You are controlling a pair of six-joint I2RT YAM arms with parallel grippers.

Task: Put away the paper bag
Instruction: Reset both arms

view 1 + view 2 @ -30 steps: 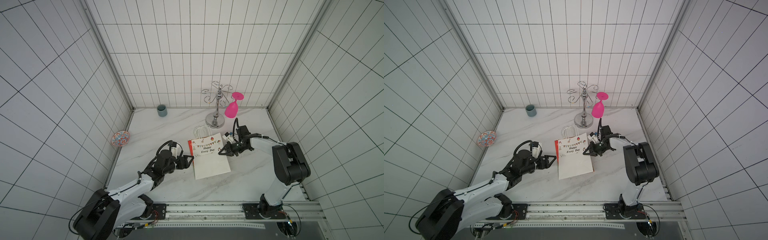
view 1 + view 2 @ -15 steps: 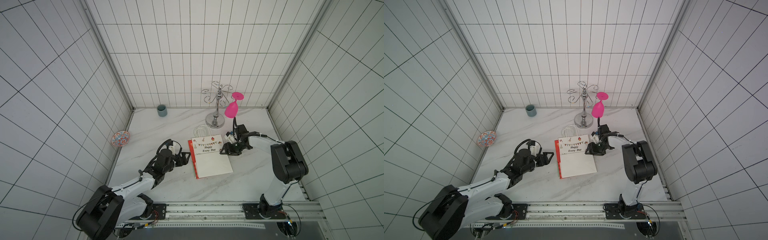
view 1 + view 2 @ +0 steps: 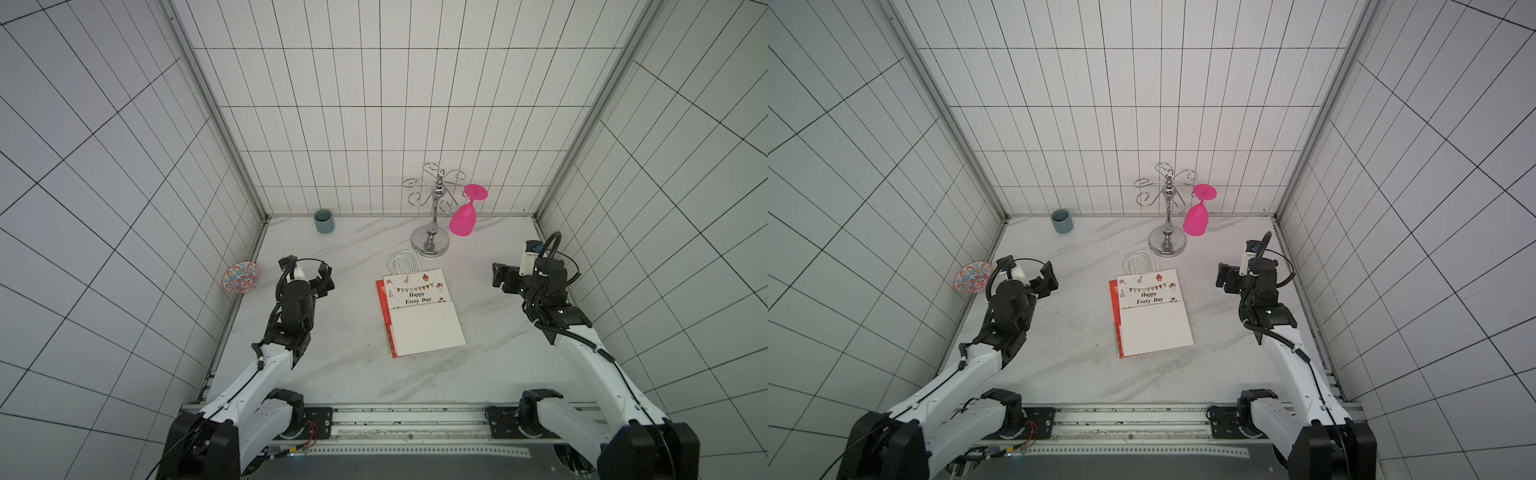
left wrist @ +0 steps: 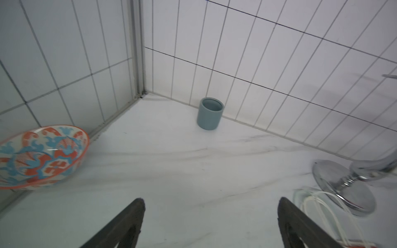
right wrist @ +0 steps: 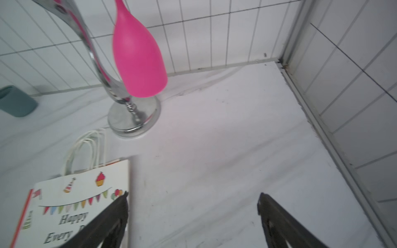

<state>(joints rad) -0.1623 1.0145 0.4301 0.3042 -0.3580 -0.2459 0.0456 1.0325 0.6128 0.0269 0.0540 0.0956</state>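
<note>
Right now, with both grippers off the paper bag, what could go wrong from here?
1. The paper bag lies flat on the table, with the left gripper and right gripper both open and apart from it. Its flat face offers little to pinch, so a grasp may slip or crease it.
2. Its handles lie close by the base of the glass rack, where a pink wine glass hangs. Reaching there could knock the rack.
</note>
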